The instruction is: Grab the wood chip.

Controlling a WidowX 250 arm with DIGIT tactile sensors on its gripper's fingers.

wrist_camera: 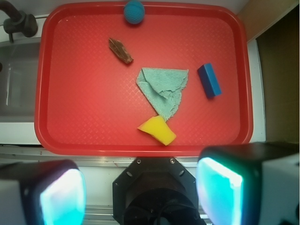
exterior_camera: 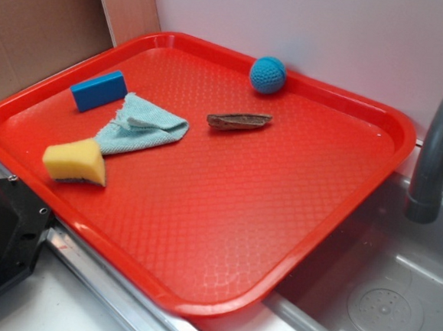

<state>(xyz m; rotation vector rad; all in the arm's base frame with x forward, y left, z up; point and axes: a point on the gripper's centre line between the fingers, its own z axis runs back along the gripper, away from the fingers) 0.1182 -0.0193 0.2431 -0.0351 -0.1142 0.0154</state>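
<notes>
The wood chip [exterior_camera: 239, 121] is a flat brown-grey sliver lying on the red tray [exterior_camera: 224, 235], right of the cloth and below the blue ball. From the wrist view the wood chip [wrist_camera: 120, 50] lies in the tray's upper left part, far from the gripper. My gripper [wrist_camera: 140, 194] hangs high above the tray's near edge, over the robot's black base, and is open with nothing between its two glowing pads [wrist_camera: 218, 190]. The gripper is out of the exterior view.
On the tray lie a blue ball [exterior_camera: 268, 74], a crumpled teal cloth [exterior_camera: 140, 126], a blue block [exterior_camera: 98, 91] and a yellow sponge wedge [exterior_camera: 76, 162]. A grey faucet [exterior_camera: 442, 144] and sink [exterior_camera: 380, 301] stand beside the tray. The black robot base [wrist_camera: 157, 190] sits below.
</notes>
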